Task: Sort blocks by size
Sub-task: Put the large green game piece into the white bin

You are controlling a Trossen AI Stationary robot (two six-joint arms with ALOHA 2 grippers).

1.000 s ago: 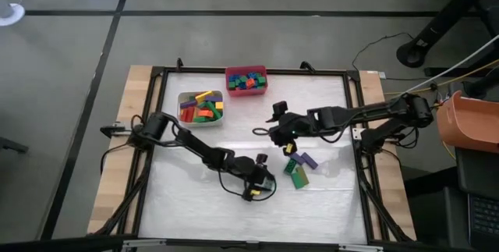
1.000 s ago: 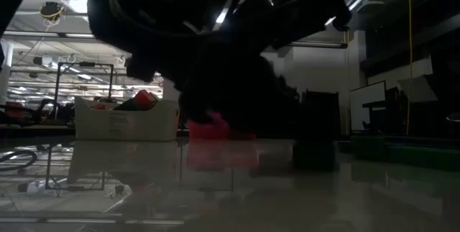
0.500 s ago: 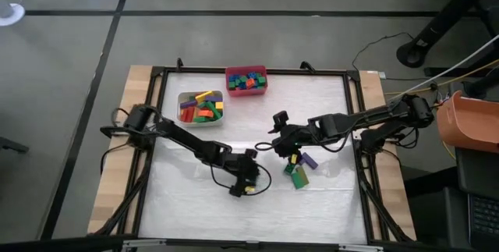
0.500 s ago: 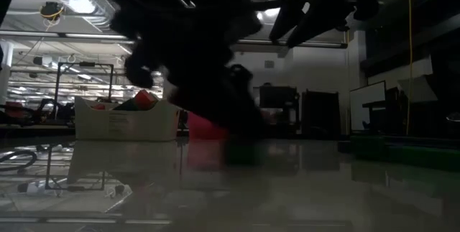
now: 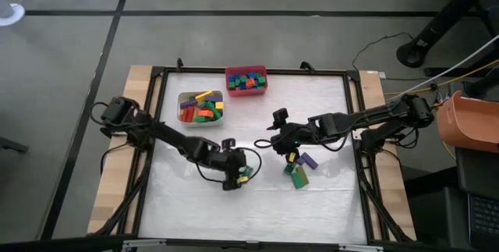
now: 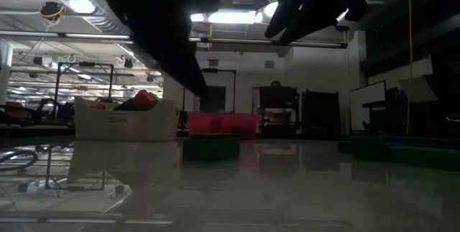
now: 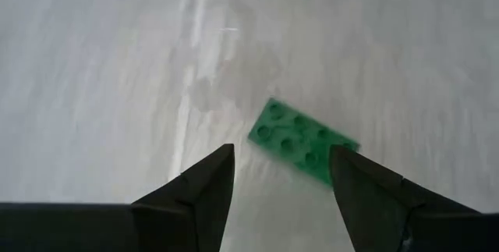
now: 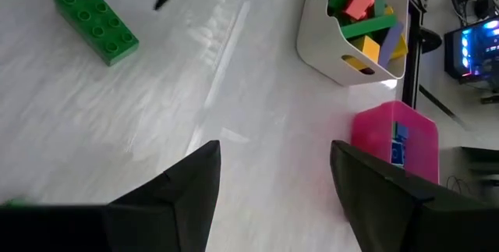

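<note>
Left gripper (image 7: pixel 281 175) jaws spread above green brick (image 7: pixel 303 140); right gripper (image 8: pixel 273 170) spread high above table.

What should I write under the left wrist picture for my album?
Open left gripper hovering over a long green studded plastic block lying flat on the white table.

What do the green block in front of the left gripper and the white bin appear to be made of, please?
The green block looks like moulded plastic: rows of round studs, even colour, crisp edges. The white bin also seems to be plastic, smooth and slightly glossy, with thin walls and rounded corners, though the look alone cannot settle it.
</note>
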